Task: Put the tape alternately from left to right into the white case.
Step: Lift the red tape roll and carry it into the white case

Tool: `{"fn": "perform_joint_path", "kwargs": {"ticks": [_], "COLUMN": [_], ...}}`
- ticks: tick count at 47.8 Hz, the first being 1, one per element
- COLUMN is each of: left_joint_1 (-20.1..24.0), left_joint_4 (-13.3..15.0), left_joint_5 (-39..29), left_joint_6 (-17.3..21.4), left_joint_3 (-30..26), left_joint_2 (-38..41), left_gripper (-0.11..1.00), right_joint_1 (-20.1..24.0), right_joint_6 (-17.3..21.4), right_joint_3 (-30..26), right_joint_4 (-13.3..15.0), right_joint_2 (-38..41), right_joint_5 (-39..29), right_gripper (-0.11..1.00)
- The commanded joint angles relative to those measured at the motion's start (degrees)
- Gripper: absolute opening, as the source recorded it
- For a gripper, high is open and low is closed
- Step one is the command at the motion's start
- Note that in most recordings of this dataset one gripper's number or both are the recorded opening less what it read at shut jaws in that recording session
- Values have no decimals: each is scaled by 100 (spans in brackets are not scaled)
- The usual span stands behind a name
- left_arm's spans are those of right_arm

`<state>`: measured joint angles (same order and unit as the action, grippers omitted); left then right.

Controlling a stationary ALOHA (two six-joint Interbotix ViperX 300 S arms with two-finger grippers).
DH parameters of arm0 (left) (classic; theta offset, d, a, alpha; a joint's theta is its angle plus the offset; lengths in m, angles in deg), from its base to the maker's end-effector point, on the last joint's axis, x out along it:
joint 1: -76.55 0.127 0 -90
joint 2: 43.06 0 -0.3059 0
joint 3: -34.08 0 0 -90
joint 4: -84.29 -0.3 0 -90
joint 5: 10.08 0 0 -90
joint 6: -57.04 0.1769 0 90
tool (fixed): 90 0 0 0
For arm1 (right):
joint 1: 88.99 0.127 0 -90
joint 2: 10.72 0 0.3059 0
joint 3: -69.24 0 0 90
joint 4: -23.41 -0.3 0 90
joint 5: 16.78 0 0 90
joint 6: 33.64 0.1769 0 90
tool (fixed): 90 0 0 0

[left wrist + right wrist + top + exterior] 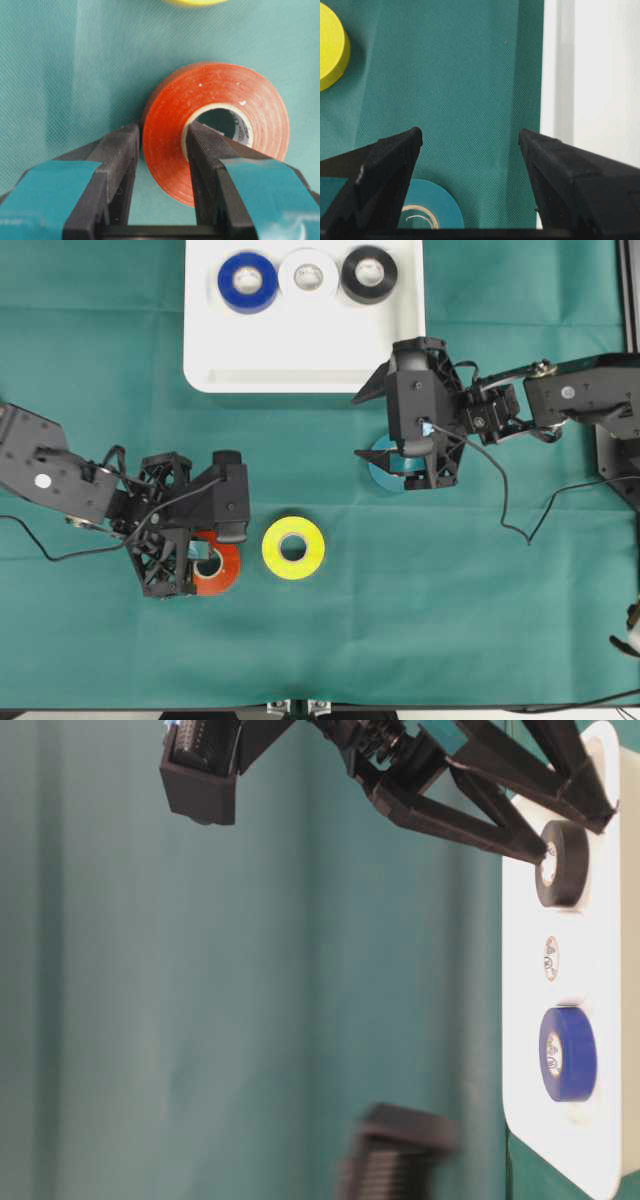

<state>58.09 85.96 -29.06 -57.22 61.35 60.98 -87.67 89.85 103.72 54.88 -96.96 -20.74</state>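
white case (pixel 300 365) holds three rolls; two on cloth (pixel 420 620), one in left gripper

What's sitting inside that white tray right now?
The white tray holds three tape rolls in a row: blue roll, white roll, black roll. Nothing covers them.

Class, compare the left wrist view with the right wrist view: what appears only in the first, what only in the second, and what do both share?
Only the left wrist view shows the red ring-shaped roll of tape, with the left gripper shut on its wall, one finger inside the pale core.

Only the right wrist view shows the teal ring-shaped roll of tape below the open right gripper, and the rim of the shallow white plastic case.

Both show the green table cloth and part of the yellow ring-shaped roll of tape.
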Motion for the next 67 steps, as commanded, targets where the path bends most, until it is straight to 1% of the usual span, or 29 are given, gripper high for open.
{"fn": "perform_joint_path", "kwargs": {"ticks": [1,7,19,25,30,37,44,49,57,61,67], "left_joint_1": [-18,0,176,325,483,721,1046,1371,2048,2329,2628], "left_joint_4": [-18,-18,-26,-35,-35,-35,-35,-35,-35,-35,-35], "left_joint_5": [18,-88,-861,-940,-949,-949,-923,-870,-554,-343,-26], "left_joint_6": [9,18,35,62,193,554,1125,1512,2048,2224,2452], "left_joint_3": [-167,-202,-325,-308,-308,-352,-360,-360,-413,-422,-431], "left_joint_2": [-475,-809,-1055,-1063,-1055,-1063,-1063,-1063,-1063,-1055,-1011], "left_gripper": [-4,-4,-4,-4,-4,-4,-4,-4,-4,-4,-4], "right_joint_1": [9,9,9,9,9,18,18,9,9,18,9], "right_joint_6": [9,9,9,18,18,18,18,35,35,35,44], "right_joint_3": [-88,-88,-88,-88,-88,-88,-88,-97,-88,-79,-70], "right_joint_4": [-9,-9,-18,-18,-18,-18,-18,-26,-26,-26,-18], "right_joint_2": [-62,-62,-62,-62,-62,-62,-62,-62,-62,-62,-62], "right_joint_5": [35,35,35,35,44,44,44,44,114,132,149], "right_gripper": [84,84,84,84,84,84,84,84,84,84,84]}}
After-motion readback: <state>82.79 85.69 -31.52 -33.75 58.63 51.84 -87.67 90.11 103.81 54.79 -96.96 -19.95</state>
